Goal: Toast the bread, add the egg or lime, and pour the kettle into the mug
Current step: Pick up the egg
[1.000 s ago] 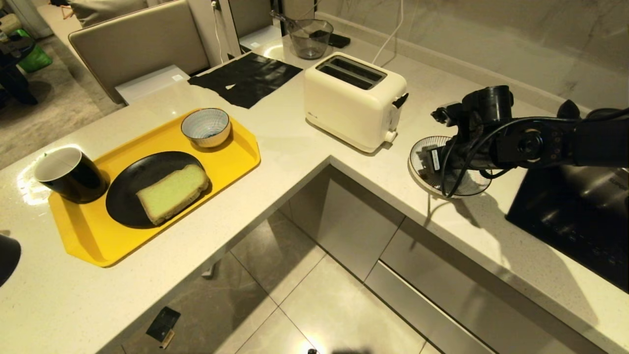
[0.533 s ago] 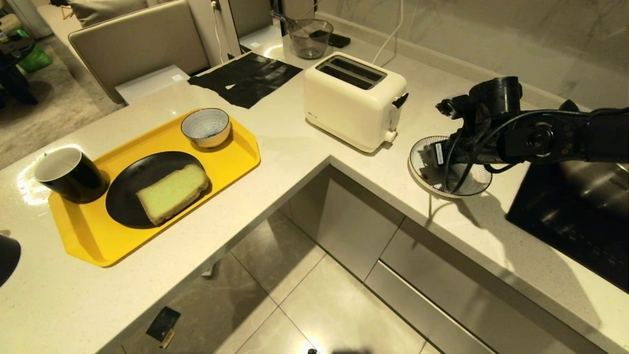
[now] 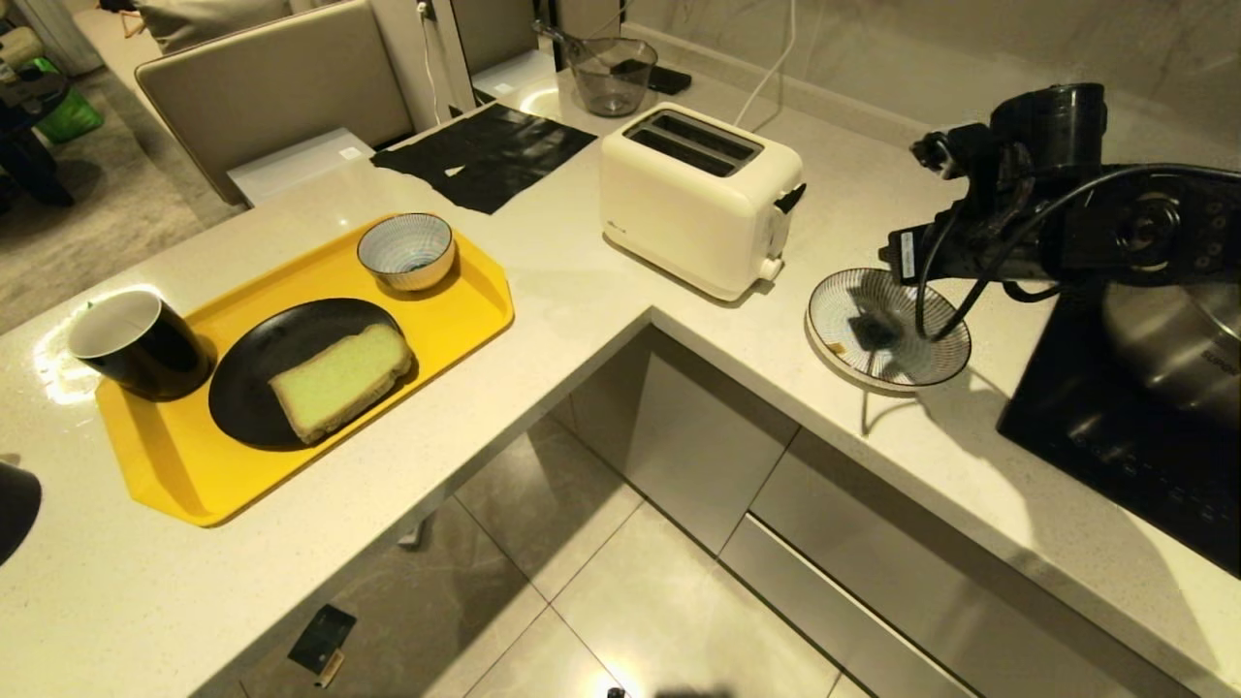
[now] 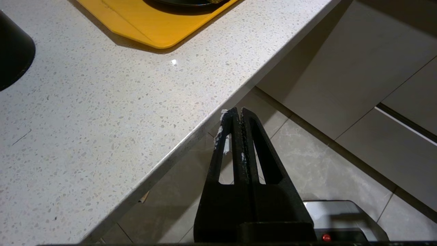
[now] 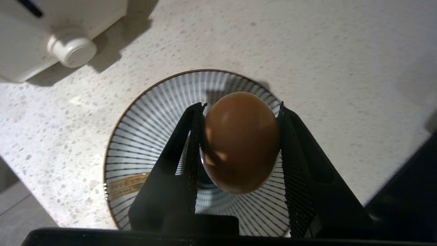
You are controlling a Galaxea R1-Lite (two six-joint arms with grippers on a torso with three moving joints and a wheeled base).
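Note:
My right gripper (image 5: 240, 106) is shut on a brown egg (image 5: 240, 141) and holds it above a striped dish (image 5: 143, 147), clear of it. In the head view the right arm (image 3: 1115, 233) hangs over that dish (image 3: 887, 330), to the right of the white toaster (image 3: 693, 199). The bread (image 3: 339, 380) lies on a black plate (image 3: 252, 388) on the yellow tray (image 3: 456, 310). The mug (image 3: 136, 344) stands at the tray's left corner. My left gripper (image 4: 238, 111) is shut and empty, parked off the counter edge. The lime is out of view. I cannot tell whether a black rounded shape (image 3: 15, 504) is the kettle.
A blue-and-white striped bowl (image 3: 405, 250) sits at the tray's back. A steel pot (image 3: 1183, 339) stands on the black hob (image 3: 1115, 427) at the right. A black mat (image 3: 485, 150) and a clear jug (image 3: 611, 78) lie behind the toaster.
The right arm has risen and drawn back to the right with the egg, so the striped dish below it now shows whole. The left arm has not moved.

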